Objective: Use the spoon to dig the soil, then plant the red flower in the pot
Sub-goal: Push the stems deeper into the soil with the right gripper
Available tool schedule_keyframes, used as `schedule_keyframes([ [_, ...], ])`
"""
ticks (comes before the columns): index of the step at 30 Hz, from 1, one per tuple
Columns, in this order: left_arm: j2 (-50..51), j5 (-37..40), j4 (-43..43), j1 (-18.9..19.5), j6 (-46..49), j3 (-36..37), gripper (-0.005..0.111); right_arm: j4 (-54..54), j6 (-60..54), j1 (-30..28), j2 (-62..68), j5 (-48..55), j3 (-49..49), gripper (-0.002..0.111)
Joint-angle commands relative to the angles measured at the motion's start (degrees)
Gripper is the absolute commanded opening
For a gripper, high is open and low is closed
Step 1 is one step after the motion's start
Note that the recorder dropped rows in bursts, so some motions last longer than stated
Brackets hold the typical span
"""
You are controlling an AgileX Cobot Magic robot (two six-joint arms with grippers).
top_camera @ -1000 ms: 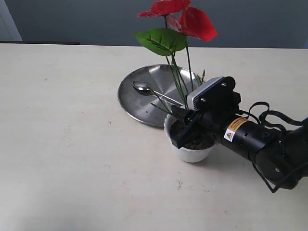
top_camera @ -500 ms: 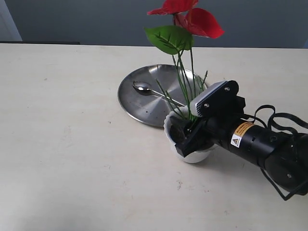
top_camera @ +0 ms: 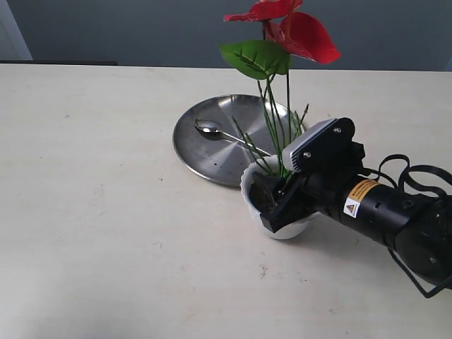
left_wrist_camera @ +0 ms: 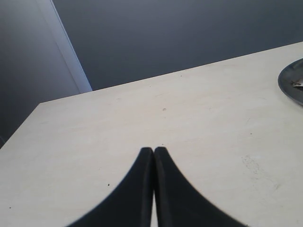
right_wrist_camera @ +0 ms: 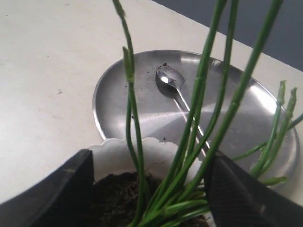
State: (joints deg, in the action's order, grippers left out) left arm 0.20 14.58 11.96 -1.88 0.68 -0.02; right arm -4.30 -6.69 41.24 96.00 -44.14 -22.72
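Observation:
The red flower (top_camera: 300, 32) stands almost upright with its green stems (right_wrist_camera: 189, 156) down in the dark soil (right_wrist_camera: 113, 194) of the white pot (top_camera: 282, 227). My right gripper (top_camera: 277, 205) reaches over the pot's mouth. It is open, its two black fingers wide apart on either side of the stem bundle (right_wrist_camera: 147, 158), which leans toward one finger. The spoon (top_camera: 212, 130) lies bowl-up on the steel plate behind the pot, also in the right wrist view (right_wrist_camera: 170, 78). My left gripper (left_wrist_camera: 154, 149) is shut on nothing above bare table and is outside the exterior view.
The round steel plate (top_camera: 205, 159) sits right behind the pot, its rim close to the pot's wall (right_wrist_camera: 102, 99). The right arm's black body and cables (top_camera: 395, 212) lie over the table to the right. A dark wall backs the far table edge.
The flower has swung to the right and stands more upright in the pot. My right gripper has shifted slightly right and lower with it. The spoon and plate have not moved.

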Motion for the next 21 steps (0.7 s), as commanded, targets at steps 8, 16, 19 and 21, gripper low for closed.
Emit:
schedule_keyframes([
  [8, -0.20, -0.63, -0.29, 0.03, -0.06, 0.02, 0.000, 1.39, 0.36, 0.00, -0.35, 2.44, 0.72, 0.063],
  [16, -0.20, -0.63, -0.29, 0.03, -0.06, 0.02, 0.000, 1.26, 1.48, 0.00, -0.35, 2.32, 0.72, 0.063],
  [19, -0.20, -0.63, -0.29, 0.03, -0.06, 0.02, 0.000, 0.54, 3.99, 0.00, -0.35, 2.32, 0.72, 0.067],
  [21, -0.20, -0.63, -0.29, 0.03, -0.06, 0.02, 0.000, 0.54, 4.29, 0.00, -0.35, 2.32, 0.72, 0.074],
])
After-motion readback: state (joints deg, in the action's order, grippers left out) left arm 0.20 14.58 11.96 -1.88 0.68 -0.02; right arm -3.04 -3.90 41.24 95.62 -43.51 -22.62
